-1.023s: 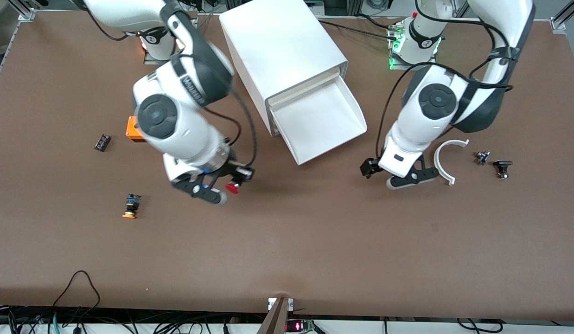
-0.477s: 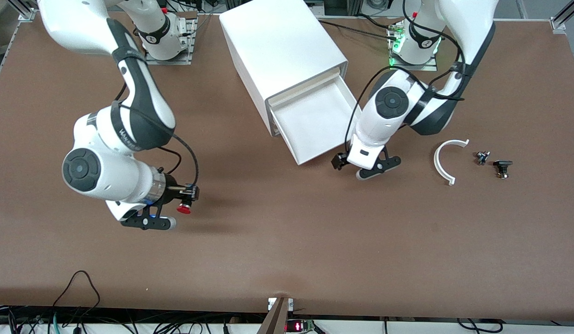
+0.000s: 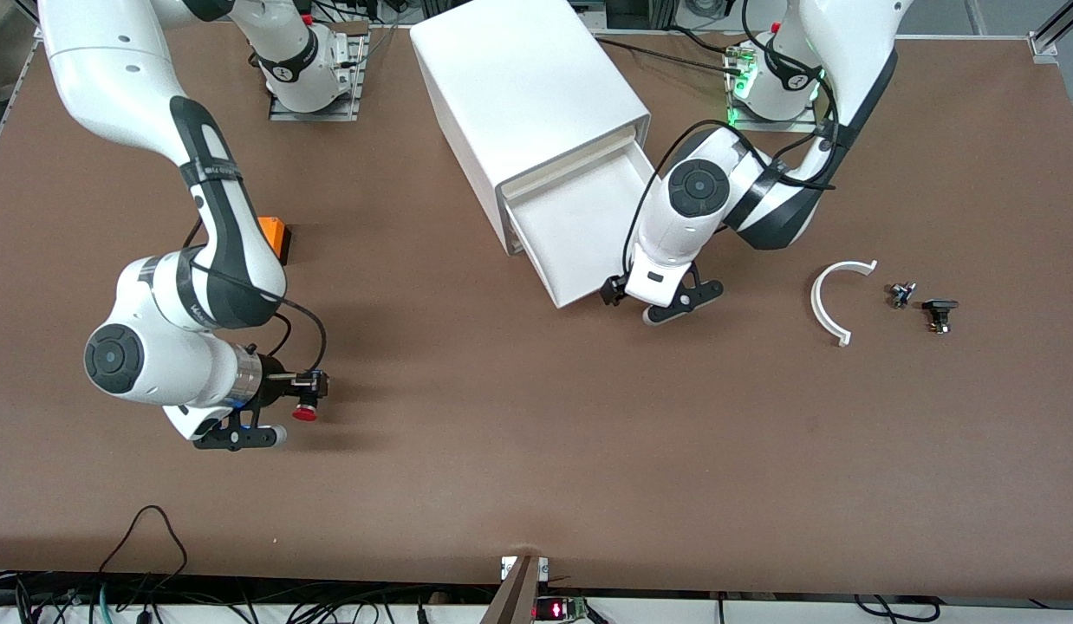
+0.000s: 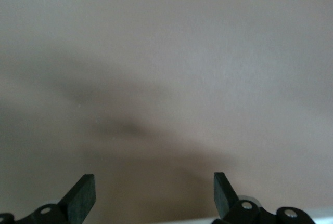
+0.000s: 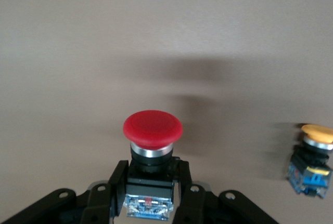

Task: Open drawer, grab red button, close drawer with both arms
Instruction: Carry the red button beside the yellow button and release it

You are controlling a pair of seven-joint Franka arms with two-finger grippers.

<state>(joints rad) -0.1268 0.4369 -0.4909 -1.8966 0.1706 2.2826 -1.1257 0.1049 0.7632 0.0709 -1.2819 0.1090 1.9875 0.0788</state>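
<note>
The drawer stands pulled out of the white cabinet, and the part of its inside that shows is bare. My right gripper is shut on the black-and-blue body of the button. It holds the red cap well above the table, toward the right arm's end. My left gripper is open with nothing between its fingers. It sits right at the drawer's front edge, beside the corner nearest the front camera; whether it touches the drawer is hidden.
A button with an orange-yellow cap lies on its side on the table near the held one. An orange box lies beside the right forearm. A white curved piece and two small dark parts lie toward the left arm's end.
My right arm has swung the red button away from the drawer, toward its own end of the table and the front camera. My left gripper has moved in to the drawer's front edge.
</note>
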